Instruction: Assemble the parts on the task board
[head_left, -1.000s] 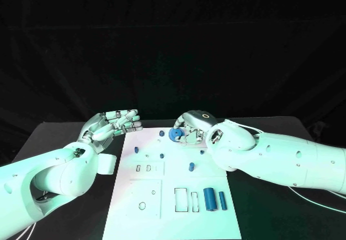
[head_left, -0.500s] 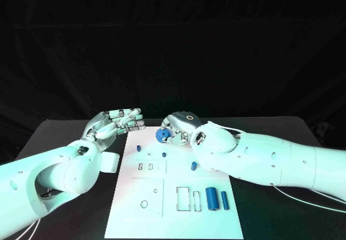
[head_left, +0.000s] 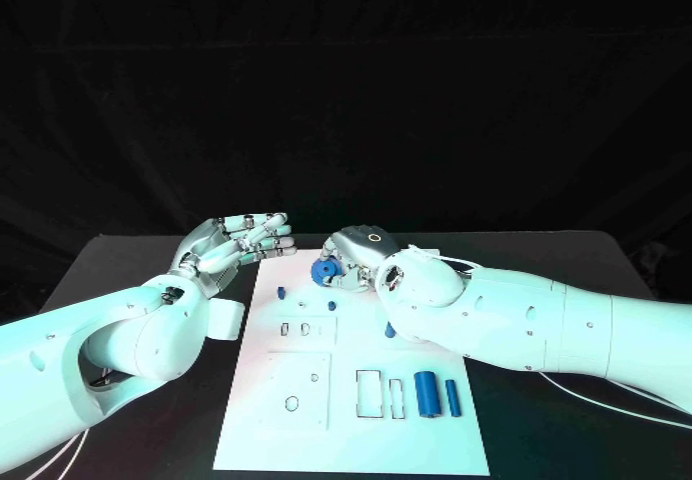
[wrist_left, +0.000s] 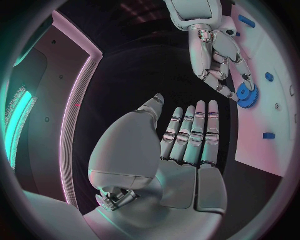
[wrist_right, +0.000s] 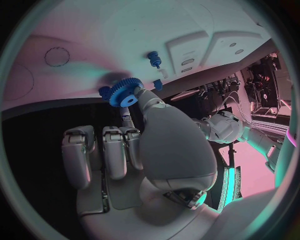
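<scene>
The white task board (head_left: 346, 420) lies lengthwise in the middle of the black table. My right hand (head_left: 364, 262) hovers over its far end and pinches a blue gear (head_left: 327, 269) between thumb and fingertips; the same gear (wrist_right: 125, 93) is seen in the right wrist view, close above the board (wrist_right: 75, 40). My left hand (head_left: 240, 243) hangs by the board's far left corner, fingers straight and apart, holding nothing. The left wrist view has that hand (wrist_left: 187, 145) facing my right hand (wrist_left: 215, 50) and the gear (wrist_left: 247, 94).
Small blue pegs (head_left: 281, 293) (head_left: 332, 306) (head_left: 389, 329) stand on the board's far half. Two blue cylinders (head_left: 426, 393) (head_left: 451, 397) lie near its right edge beside rectangular slots (head_left: 369, 392). A blue peg (wrist_right: 153, 58) stands near the gear.
My right hand has carried the gear a little to the left over the board's far end. My left hand has hardly moved.
</scene>
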